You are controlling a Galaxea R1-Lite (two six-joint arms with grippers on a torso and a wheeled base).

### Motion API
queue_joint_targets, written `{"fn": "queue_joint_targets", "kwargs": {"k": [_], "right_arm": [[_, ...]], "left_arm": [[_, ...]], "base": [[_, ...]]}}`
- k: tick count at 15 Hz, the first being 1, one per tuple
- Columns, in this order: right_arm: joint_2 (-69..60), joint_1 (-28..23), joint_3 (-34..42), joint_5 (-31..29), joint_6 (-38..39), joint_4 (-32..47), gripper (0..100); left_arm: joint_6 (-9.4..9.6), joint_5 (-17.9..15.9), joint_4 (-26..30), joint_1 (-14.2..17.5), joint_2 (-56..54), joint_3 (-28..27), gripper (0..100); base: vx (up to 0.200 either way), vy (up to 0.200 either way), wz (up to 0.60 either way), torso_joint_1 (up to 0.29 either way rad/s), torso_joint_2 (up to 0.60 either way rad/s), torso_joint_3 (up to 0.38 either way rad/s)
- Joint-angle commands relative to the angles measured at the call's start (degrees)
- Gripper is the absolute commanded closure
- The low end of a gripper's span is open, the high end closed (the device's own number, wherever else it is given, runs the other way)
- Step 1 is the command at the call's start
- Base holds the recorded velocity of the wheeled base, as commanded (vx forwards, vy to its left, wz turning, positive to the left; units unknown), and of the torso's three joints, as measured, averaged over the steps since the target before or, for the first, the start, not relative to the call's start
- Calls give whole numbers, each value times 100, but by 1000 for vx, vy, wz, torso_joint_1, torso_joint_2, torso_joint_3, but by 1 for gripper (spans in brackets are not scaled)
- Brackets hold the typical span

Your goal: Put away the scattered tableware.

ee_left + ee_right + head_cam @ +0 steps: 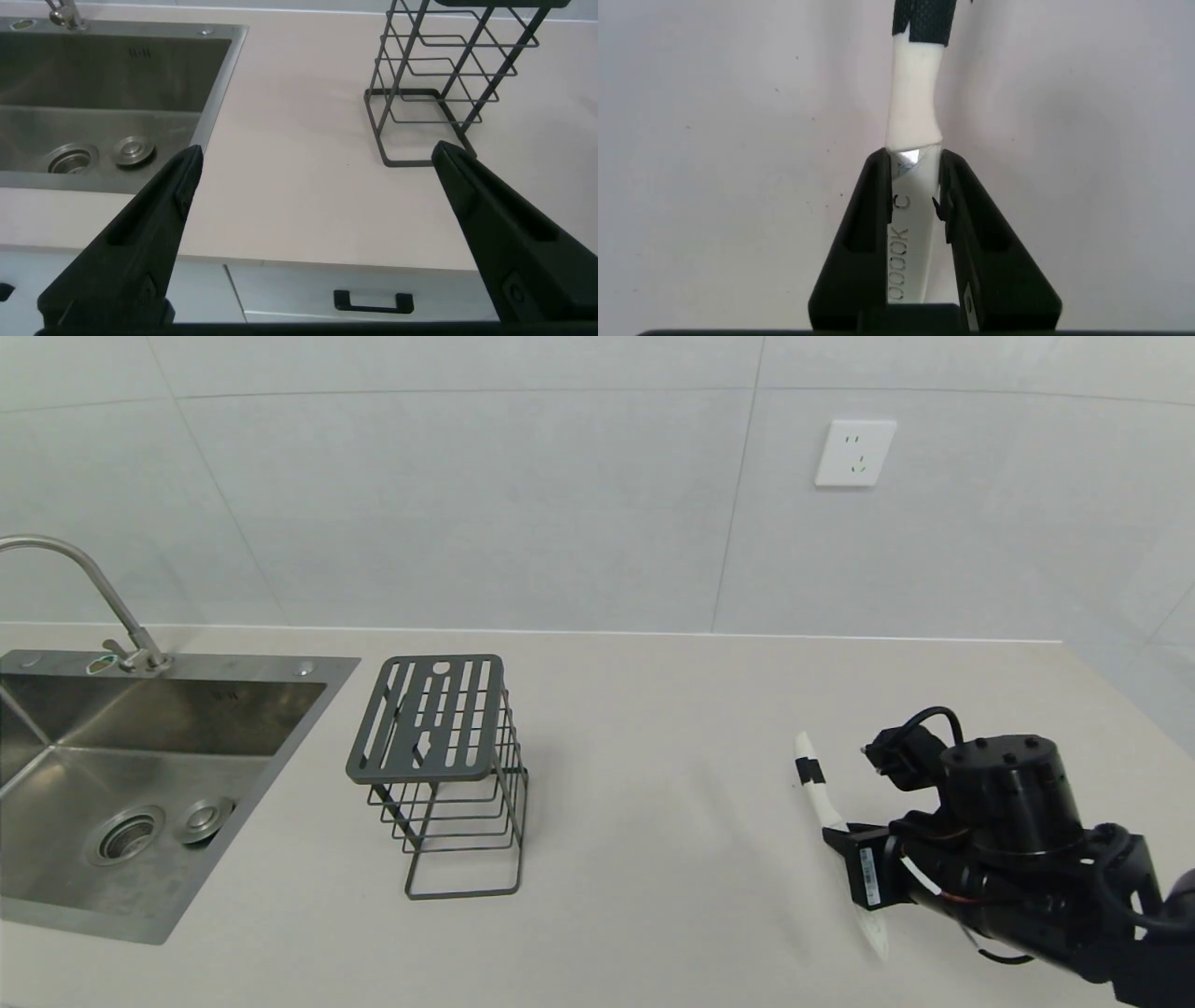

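A white knife with a black band on its handle is on the right part of the counter, handle end toward the wall. My right gripper is shut on it about halfway along; the right wrist view has the fingers clamped on the knife where the handle meets the blade. Whether it rests on the counter or hangs just above, I cannot tell. A dark wire rack with a slotted top stands mid-counter. My left gripper is open over the counter's front edge, holding nothing, with the rack beyond it.
A steel sink with a faucet is sunk into the counter at the left, also seen as the sink from the left wrist. Bare counter lies between rack and knife. A drawer handle sits below the counter edge.
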Motion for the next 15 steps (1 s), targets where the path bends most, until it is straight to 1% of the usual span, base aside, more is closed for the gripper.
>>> {"fn": "queue_joint_targets", "kwargs": {"k": [1,3,6,7,9,11,12,13,14,15], "right_arm": [[-518,31,69,12,6,-13,100],[-685,31,157,152,-11,-13,100],[-923,22,271,328,-258,-136,100],[-1019,22,280,530,-345,-347,100],[-1177,13,280,759,-548,-523,100],[-1283,13,298,1102,-732,-646,100],[-1292,13,403,1277,-846,-787,100],[-1309,13,508,1427,-969,-1033,100],[-1336,4,614,1603,-1066,-1217,100],[-1353,-5,658,1778,-1154,-1376,100]], "left_arm": [[-2,1,-4,1,8,0,0],[7,-8,-4,1,8,0,0],[16,-8,-4,1,8,0,0],[24,-8,-4,1,-1,0,0],[51,-8,4,1,-1,0,0],[103,-105,-40,1,-1,0,0],[121,-157,-224,10,-1,0,0],[147,-157,-611,10,-1,0,0],[130,-157,-1129,10,-1,0,0],[77,-157,-1296,1,-1,0,0]], "base": [[0,0,0,0,0,0],[0,0,0,0,0,0],[0,0,0,0,0,0],[0,0,0,0,0,0],[0,0,0,0,0,0],[0,0,0,0,0,0],[0,0,0,0,0,0],[0,0,0,0,0,0],[0,0,0,0,0,0],[0,0,0,0,0,0]]}}
